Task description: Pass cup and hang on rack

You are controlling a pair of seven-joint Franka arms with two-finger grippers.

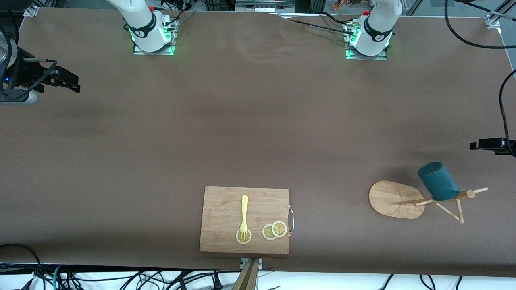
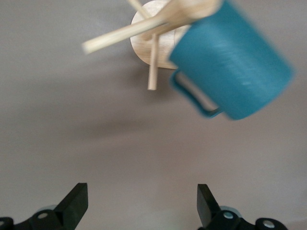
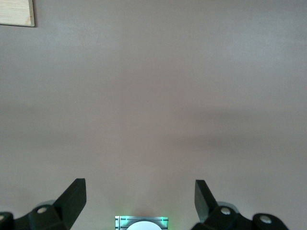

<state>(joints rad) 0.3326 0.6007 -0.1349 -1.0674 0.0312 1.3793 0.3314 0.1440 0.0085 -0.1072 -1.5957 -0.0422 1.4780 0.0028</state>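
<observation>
The dark teal cup (image 1: 437,181) is seen hung on the light bamboo rack (image 1: 397,199), at eight o'clock from the wide-open, empty left hand (image 2: 142,203); the right hand (image 3: 140,201) waits open, empty.

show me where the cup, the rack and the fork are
cup (image 1: 439,183), front view, on its ribbed teal side wall as it hangs on the rack.
rack (image 1: 389,198), front view, on a bare part of its oval base.
fork (image 1: 244,209), front view, on its yellow handle, lying on the cutting board (image 1: 221,201).
</observation>
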